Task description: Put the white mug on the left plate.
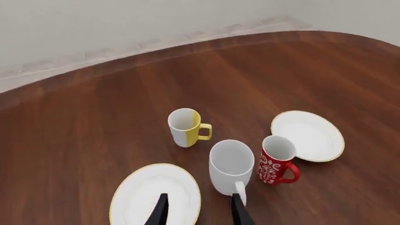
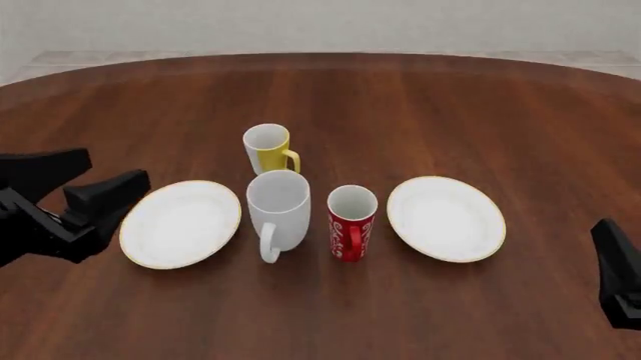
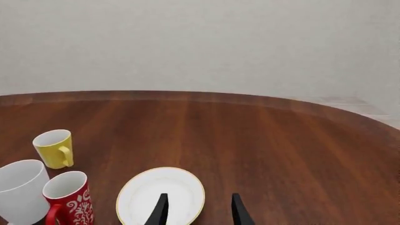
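Observation:
The white mug (image 2: 278,210) stands upright mid-table, its handle turned toward the arms' side. It sits just right of the left plate (image 2: 182,223), a white plate with a gold rim. In the left wrist view the mug (image 1: 231,166) is just beyond one fingertip and the plate (image 1: 156,194) lies under the other. My left gripper (image 1: 198,213) is open and empty, hovering at the plate's left side (image 2: 118,166). My right gripper (image 3: 198,213) is open and empty too, back at the table's near right.
A yellow-and-white mug (image 2: 267,148) stands behind the white mug. A red patterned mug (image 2: 352,221) stands close on its right. The twin plate (image 2: 446,217) lies further right. The right arm (image 2: 619,274) shows at the frame's right edge.

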You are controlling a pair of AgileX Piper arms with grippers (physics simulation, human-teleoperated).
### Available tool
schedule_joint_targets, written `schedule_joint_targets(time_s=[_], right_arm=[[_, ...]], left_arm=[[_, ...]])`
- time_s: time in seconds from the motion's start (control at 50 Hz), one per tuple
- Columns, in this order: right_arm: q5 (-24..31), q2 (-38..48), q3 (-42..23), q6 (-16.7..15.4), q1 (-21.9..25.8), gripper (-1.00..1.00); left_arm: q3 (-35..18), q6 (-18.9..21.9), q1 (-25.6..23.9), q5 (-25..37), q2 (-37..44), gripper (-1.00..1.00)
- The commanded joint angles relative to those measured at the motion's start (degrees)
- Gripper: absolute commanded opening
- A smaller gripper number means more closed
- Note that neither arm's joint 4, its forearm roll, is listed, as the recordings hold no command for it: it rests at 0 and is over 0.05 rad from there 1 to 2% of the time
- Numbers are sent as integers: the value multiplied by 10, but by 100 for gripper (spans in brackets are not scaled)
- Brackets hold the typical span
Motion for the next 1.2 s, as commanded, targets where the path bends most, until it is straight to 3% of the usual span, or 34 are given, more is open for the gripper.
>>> schedule_joint_targets(time_s=[0.02, 0.26, 0.5, 0.88, 1.2], right_arm=[[0, 1, 0, 0, 2, 100], [-2, 2, 0, 0, 2, 100], [-1, 0, 0, 2, 2, 100], [-1, 2, 0, 4, 0, 100], [-1, 1, 0, 6, -1, 100]], left_arm=[[-7, 3, -46, -9, 38, 100], [-18, 14, -89, -18, 62, 100], [-25, -1, -127, -44, 101, 100], [-12, -41, -130, -101, 183, 100], [-8, -51, -130, -119, 210, 100]])
